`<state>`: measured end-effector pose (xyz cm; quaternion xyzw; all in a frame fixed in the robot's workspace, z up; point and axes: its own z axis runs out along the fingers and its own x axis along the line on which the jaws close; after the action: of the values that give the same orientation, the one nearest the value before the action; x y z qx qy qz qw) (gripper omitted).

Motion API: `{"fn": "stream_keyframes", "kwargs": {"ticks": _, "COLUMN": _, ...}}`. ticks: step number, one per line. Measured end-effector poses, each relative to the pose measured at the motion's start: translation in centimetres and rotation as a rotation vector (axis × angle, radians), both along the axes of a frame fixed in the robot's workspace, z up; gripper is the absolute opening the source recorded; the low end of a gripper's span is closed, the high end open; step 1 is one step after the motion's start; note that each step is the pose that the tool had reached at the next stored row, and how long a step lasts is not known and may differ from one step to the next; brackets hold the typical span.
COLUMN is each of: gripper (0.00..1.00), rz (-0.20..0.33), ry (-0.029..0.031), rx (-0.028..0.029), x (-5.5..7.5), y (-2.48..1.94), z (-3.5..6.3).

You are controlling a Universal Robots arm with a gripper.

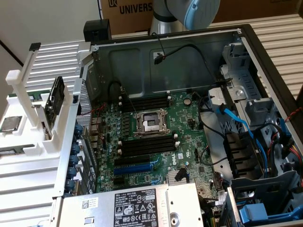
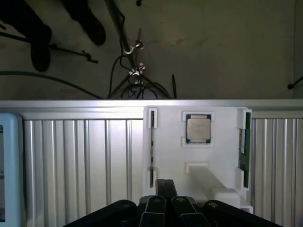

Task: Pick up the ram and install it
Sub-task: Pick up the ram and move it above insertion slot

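Ram (image 1: 57,96) stands on its long edge in a white holder (image 1: 62,126) in the left part of the exterior view, outside the computer case (image 1: 132,56). The space over its upper edge is free. A tall white post of the holder rises close beside it, and a side wall of the case stands between the holder and the motherboard (image 1: 184,123).

In the wrist view the ram sits at one outer edge of the holder. The CPU chip (image 2: 198,128) lies in its square seat near it, with another ram stick on the chip's other side.

The arm (image 1: 189,12) shows at the top centre of the exterior view, behind the rear wall of the case. The gripper (image 2: 165,189) hangs over the holder and looks straight down. Its fingers are pressed together and carry nothing, and they are well apart from the ram.

I count two ram sticks, one CPU chip and one socket (image 1: 150,124). There are two groups of long black slots (image 1: 144,102), one above and one below the socket. Blue cables (image 1: 232,118) crowd the case at the exterior view's right.
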<state>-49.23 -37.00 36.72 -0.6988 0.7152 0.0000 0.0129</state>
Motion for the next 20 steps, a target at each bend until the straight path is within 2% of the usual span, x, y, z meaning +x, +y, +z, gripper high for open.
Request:
{"fn": "stream_keyframes", "kwargs": {"ticks": 3, "gripper": 0.1, "rz": 0.0, "ry": -0.0001, "rx": -0.0014, "x": 0.0, "y": 0.08, "z": -0.03}}
{"fn": "stream_keyframes", "kwargs": {"ticks": 5, "gripper": 0.1, "rz": 0.0, "ry": -0.0001, "rx": -0.0048, "x": 0.0, "y": 0.31, "z": -0.11}}
{"fn": "stream_keyframes", "kwargs": {"ticks": 10, "gripper": 0.1, "rz": 0.0, "ry": -0.0008, "rx": -0.0145, "x": 0.0, "y": 1.14, "z": -0.48}}
{"fn": "stream_keyframes", "kwargs": {"ticks": 19, "gripper": 0.1, "rz": 0.0, "ry": -0.0006, "rx": -0.0155, "x": 0.0, "y": 1.21, "z": -1.78}}
{"fn": "stream_keyframes", "kwargs": {"ticks": 20, "gripper": 0.1, "rz": 0.0, "ry": -0.0005, "rx": -0.0159, "x": 0.0, "y": 1.3, "z": -2.21}}
